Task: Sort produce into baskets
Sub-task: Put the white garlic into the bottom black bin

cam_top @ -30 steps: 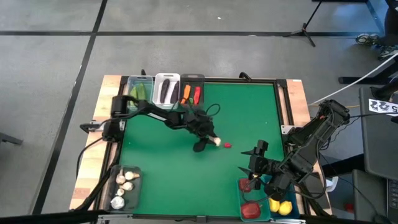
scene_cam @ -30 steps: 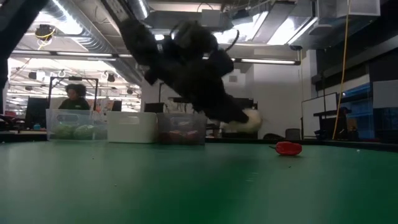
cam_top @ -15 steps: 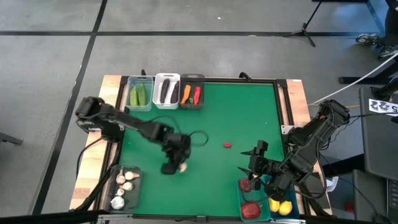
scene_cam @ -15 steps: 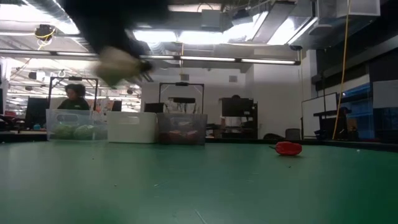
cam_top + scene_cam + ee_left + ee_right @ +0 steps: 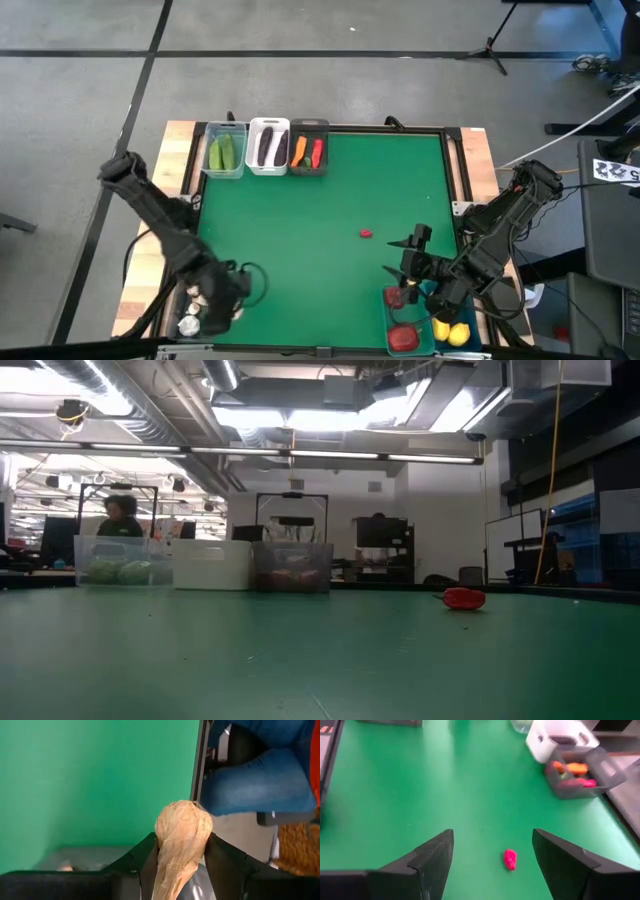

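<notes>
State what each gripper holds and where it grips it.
Left gripper pinches a garlic bulb by its sides, above the garlic bin. Right gripper holds nothing.

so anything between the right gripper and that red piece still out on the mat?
Nothing visible. The right gripper is open and faces the small red piece across bare green mat. The left gripper, holding a garlic bulb, is at the opposite corner.

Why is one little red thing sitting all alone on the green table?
That small red fruit is the only produce lying loose on the green mat, outside any basket. It simply has not been sorted yet. The left gripper holds a white garlic bulb between its fingers, above the dark grey basket of garlic.
</notes>
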Robot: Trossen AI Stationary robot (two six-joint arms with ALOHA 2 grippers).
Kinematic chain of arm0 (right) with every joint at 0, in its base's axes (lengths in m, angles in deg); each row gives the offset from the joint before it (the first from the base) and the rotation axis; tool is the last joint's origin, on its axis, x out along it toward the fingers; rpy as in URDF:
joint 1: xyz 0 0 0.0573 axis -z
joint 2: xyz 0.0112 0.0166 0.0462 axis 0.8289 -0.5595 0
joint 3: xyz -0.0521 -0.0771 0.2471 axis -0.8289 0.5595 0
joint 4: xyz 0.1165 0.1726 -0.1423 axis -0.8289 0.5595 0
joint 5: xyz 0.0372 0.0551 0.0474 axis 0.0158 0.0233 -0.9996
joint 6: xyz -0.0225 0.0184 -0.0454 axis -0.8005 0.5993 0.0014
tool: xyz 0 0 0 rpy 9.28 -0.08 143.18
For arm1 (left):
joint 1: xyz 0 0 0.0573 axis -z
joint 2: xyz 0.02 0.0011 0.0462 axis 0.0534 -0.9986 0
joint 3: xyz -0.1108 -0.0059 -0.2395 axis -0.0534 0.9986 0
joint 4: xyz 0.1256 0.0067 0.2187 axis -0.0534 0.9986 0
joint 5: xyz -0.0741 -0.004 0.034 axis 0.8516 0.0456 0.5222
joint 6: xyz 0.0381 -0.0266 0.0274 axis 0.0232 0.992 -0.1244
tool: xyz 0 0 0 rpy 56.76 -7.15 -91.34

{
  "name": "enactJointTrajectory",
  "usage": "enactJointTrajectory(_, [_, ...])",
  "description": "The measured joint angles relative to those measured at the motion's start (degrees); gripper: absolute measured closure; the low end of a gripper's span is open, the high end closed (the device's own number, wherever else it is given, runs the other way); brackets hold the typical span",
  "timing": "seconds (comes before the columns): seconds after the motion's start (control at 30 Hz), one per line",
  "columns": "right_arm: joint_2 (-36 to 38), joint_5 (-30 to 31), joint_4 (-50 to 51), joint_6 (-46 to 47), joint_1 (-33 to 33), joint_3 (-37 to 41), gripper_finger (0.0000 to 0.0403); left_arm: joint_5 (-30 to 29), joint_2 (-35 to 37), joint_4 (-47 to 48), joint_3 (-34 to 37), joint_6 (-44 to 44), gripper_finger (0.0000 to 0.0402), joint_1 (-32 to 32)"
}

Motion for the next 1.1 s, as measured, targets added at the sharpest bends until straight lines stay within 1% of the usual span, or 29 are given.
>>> enactJointTrajectory(0.1, [0.0, 1.56, -0.04, -1.13, 0.0, 0.0, 0.0133, -4.82, 0.33, 0.0, -0.02, 6.51, 0.0258, 4.77])
enactJointTrajectory(0.2, [0.0, 1.78, -0.02, -1.24, 0.0, 0.0, 0.0133, -5.66, 0.24, 1.08, -0.01, 12.25, 0.0258, 8.37])
enactJointTrajectory(0.3, [0.0, 1.78, -0.04, -1.24, 0.0, 0.01, 0.0133, -6.79, 0.16, 4.19, 0.0, 17.23, 0.0258, 11.42])
enactJointTrajectory(0.47, [0.0, 1.8, -0.13, -1.18, 0.0, 0.0, 0.0133, -7.84, 0.14, 8.31, 0.0, 23.13, 0.0258, 15.72])
enactJointTrajectory(0.57, [0.0, 1.7, -0.13, -1.18, 0.0, 0.0, 0.0133, -9.63, 0.14, 8.97, 0.0, 24.62, 0.0258, 17.23])
enactJointTrajectory(0.87, [0.0, 1.94, -0.1, -1.18, 0.0, 0.0, 0.0133, -9.91, 0.09, 9.03, 0.0, 26.66, 0.0255, 17.82])
enactJointTrajectory(1.1, [0.0, 1.68, -0.08, -1.2, 0.0, 0.02, 0.0133, -9.76, 0.09, 9.81, 0.0, 26.85, 0.0207, 17.82])
